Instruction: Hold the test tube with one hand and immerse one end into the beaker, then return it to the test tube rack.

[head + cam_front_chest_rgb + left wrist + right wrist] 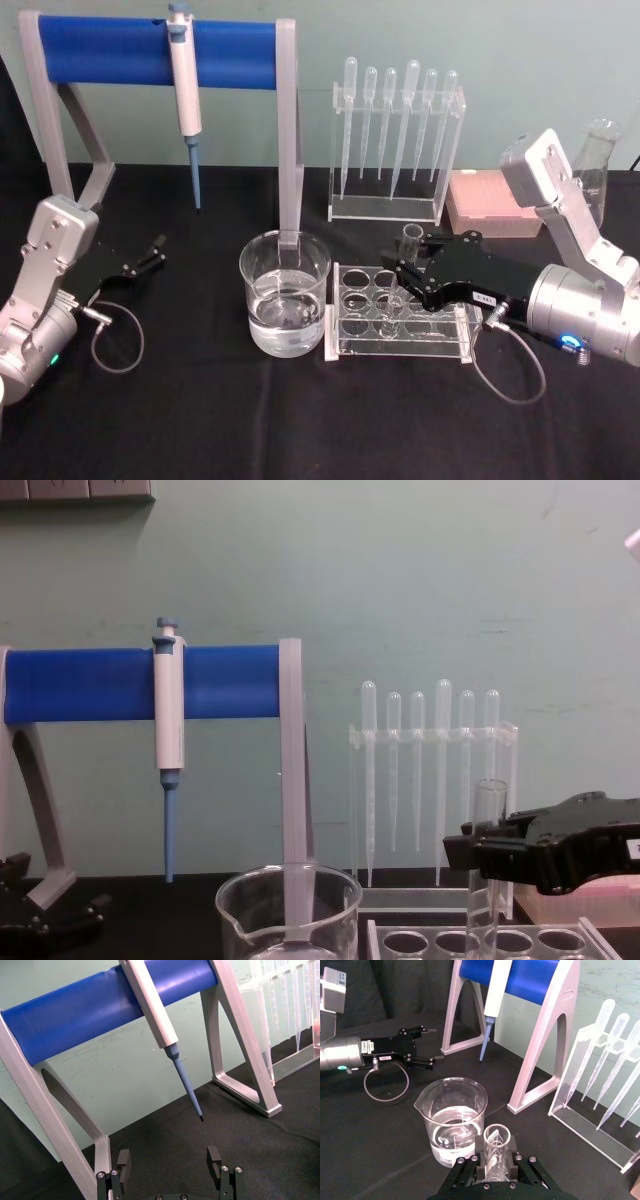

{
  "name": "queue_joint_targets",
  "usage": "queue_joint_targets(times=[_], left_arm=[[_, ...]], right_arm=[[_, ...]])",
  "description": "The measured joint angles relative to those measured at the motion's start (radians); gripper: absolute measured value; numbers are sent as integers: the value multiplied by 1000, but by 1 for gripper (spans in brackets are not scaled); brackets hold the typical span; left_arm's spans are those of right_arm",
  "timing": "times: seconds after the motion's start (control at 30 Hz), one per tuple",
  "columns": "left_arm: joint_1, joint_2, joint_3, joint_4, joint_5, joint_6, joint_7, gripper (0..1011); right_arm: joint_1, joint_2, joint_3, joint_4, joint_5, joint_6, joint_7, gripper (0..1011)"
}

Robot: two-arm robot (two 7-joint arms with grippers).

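Observation:
The test tube (408,243) stands upright in a clear rack (440,345) right of the beaker (285,292), its round bottom down in a rack hole. My right gripper (412,268) reaches in from the right and is shut on the tube just below its open rim. In the right wrist view the tube (497,1152) sits clamped between the black fingers (481,1152), with the water-filled beaker (452,1120) just beyond. The chest view shows the tube (490,815) held by the right gripper (482,855), beside the beaker (288,910). My left gripper (152,252) rests open at the far left.
A white pipettor with a blue tip (186,90) hangs on a blue-barred stand (150,52) behind the beaker. A clear rack of pipettes (395,140), a pink box (490,205) and a glass flask (595,160) stand at the back right.

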Motion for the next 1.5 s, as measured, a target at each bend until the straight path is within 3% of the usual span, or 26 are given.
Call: queue_joint_targets(times=[0.33, 0.77, 1.1, 1.33, 1.4, 1.5], left_arm=[[0, 0, 0, 0, 0, 0, 0, 1000], [0, 0, 0, 0, 0, 0, 0, 1000], [0, 0, 0, 0, 0, 0, 0, 1000], [0, 0, 0, 0, 0, 0, 0, 1000], [0, 0, 0, 0, 0, 0, 0, 1000], [0, 0, 0, 0, 0, 0, 0, 1000]], right_arm=[[1, 2, 1, -2, 1, 0, -1, 264], [2, 3, 1, -4, 2, 0, -2, 648], [-32, -12, 65, -74, 52, -54, -12, 954], [-70, -57, 113, -109, 66, -93, -105, 1002], [-99, -98, 137, -112, 34, -132, -185, 1000], [-121, -133, 149, -107, -3, -168, -246, 1002]])
